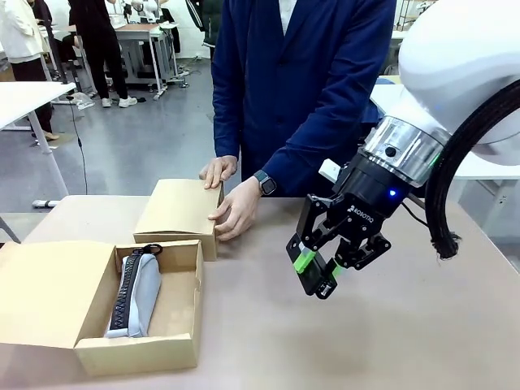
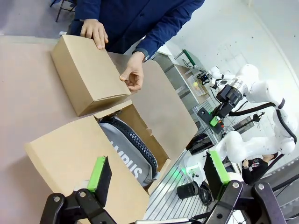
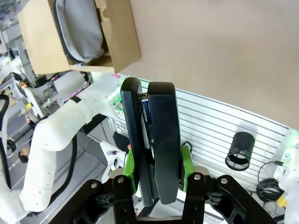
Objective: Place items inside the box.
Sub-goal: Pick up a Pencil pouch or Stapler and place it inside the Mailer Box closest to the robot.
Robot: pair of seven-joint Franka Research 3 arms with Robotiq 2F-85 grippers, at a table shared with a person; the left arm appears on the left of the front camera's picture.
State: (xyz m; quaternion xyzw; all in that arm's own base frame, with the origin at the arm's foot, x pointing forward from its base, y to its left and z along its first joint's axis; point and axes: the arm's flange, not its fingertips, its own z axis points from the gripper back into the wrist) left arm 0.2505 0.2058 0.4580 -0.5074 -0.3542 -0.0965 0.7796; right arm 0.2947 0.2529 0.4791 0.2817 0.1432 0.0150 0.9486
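Observation:
My right gripper (image 1: 318, 275) hangs above the table's middle right, shut on a black stapler (image 3: 156, 144) that stands upright between its green pads. At the near left an open cardboard box (image 1: 175, 353) holds a grey zip pouch (image 1: 138, 296) lettered "CAMPUS" (image 2: 126, 154). The right wrist view has that box (image 3: 121, 42) and pouch (image 3: 77, 28) at its top left. My left gripper (image 2: 159, 175) is open off to the left of the open box, nothing between its fingers.
A closed cardboard box (image 1: 175, 211) lies behind the open one, and a person's hands (image 1: 236, 213) rest on its far edge and right side. The person in a dark blue coat stands at the table's far edge. Bare tabletop lies under my right gripper.

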